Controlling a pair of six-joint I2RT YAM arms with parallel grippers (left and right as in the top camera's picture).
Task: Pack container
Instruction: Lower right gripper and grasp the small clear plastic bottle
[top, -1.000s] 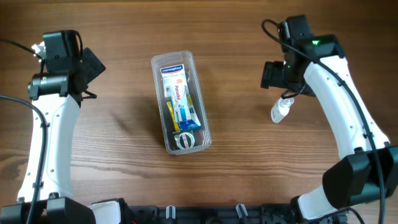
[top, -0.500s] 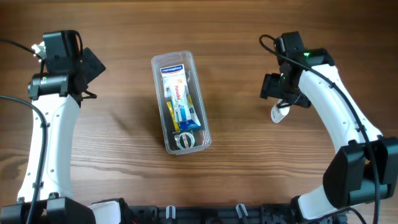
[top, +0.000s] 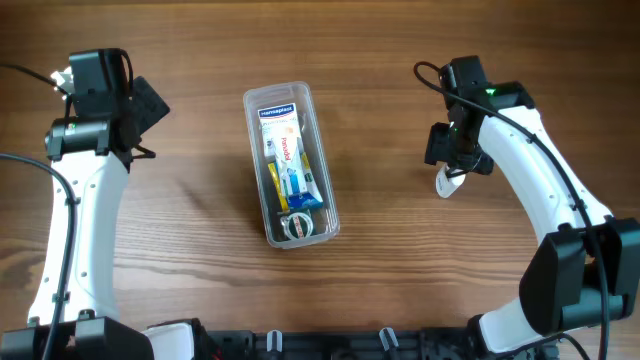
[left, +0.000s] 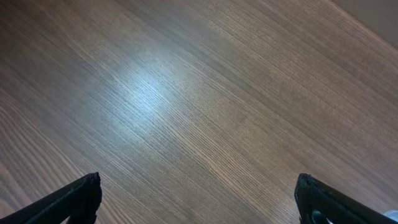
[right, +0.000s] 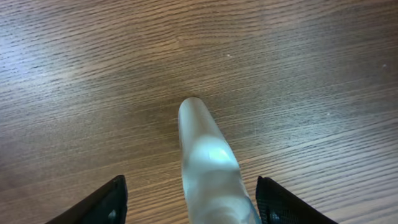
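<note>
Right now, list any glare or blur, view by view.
Left wrist view: a broad pale glare patch on the table. Right wrist view: the white tube sits close to the lens, soft, with a bright highlight. Overhead view: even light, sharp, the container clearly readable.

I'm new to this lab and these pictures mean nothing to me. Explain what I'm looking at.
Two white robot arms stand at a wooden table. One picture looks down from above; the other two come from cameras on the wrists. In the middle lies a clear container holding small boxes and tubes. The left gripper is open over bare wood. The right gripper is open around a small white tube lying on the table, not gripping it.
</note>
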